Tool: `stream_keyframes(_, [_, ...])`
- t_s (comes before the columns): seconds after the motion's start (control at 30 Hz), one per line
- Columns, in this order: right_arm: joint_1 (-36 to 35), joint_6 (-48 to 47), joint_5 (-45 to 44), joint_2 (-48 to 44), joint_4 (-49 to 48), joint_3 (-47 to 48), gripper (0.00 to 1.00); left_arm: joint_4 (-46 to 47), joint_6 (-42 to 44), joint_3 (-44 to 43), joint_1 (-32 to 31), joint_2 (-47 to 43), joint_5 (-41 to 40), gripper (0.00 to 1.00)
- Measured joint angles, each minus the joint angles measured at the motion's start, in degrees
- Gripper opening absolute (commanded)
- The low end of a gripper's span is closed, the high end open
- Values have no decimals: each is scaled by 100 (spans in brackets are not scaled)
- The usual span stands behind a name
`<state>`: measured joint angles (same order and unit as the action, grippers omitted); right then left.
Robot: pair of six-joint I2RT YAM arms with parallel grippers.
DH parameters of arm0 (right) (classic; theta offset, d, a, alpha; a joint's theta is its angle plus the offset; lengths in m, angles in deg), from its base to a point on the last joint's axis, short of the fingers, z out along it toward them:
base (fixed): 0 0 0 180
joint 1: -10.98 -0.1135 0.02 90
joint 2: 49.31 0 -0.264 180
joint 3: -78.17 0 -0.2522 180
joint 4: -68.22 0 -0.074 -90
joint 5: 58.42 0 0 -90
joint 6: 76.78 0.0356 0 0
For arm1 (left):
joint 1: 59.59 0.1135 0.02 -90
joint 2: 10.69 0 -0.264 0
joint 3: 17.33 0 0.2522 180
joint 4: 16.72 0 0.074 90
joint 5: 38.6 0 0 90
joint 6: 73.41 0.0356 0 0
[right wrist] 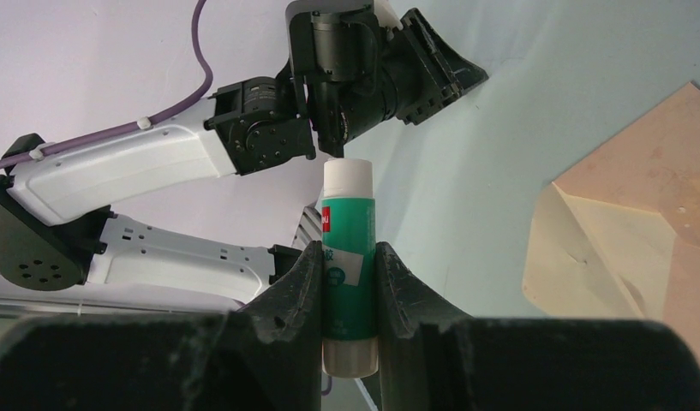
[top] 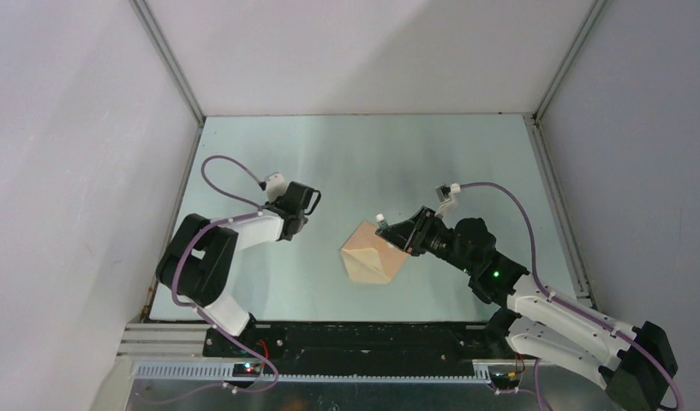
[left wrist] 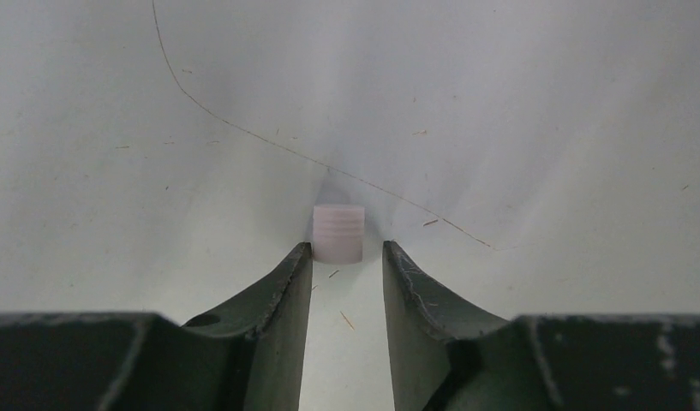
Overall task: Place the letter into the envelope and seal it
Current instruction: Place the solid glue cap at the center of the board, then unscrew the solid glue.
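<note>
On the table (top: 329,154), front centre, the envelope (top: 369,254) lies flat, cream inside showing. Right gripper (top: 396,231) is just beside it, clamped on a green glue stick (right wrist: 350,257). Left gripper (left wrist: 346,253) is part-open, holding nothing, a small white cap (left wrist: 338,233) at its tips.

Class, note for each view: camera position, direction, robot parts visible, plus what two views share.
Top external: overhead behind bases, looking down at envelope; left arm, right arm show.
Left wrist: faces table and ribbed cap; left gripper shows.
Right wrist: faces left arm; right gripper, holding glue stick, shows.
Shared: top and right wrist show the envelope.
</note>
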<state>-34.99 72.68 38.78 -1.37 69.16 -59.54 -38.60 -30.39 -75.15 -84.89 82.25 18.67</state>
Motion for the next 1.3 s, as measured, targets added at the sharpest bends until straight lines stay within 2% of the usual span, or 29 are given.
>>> stream_keyframes(0.2, [0,-17,-2,-2,26,0,0,-76,2,-46,-4,9,39,46])
stream_keyframes(0.27, [2,-17,-2,-2,35,0,0,-129,9,-66,-4,4,42,54])
stream_keyframes(0.3, [4,-20,-2,-2,35,0,0,-160,24,-66,-4,-11,42,62])
stream_keyframes(0.47, [9,-20,-2,0,35,0,0,-472,87,-68,-4,-192,90,88])
stream_keyframes(0.53, [9,-17,0,20,31,0,0,-579,127,-81,-4,-267,116,96])
stream_keyframes(0.6, [9,-17,0,55,31,0,0,-682,149,-129,-4,-308,144,99])
stream_keyframes(0.83, [11,-22,4,87,31,-33,0,-1156,197,-236,-33,-734,179,99])
stream_keyframes(1.03, [26,-166,2,76,28,-33,0,-1860,420,-507,-85,-2275,520,89])
stream_keyframes(1.17, [35,-341,-149,61,-9,-33,0,-2009,621,-1040,-39,-3211,1370,82])
stream_keyframes(1.3, [35,-739,-363,192,-398,-31,0,-1775,678,-1145,-26,-3676,2855,82])
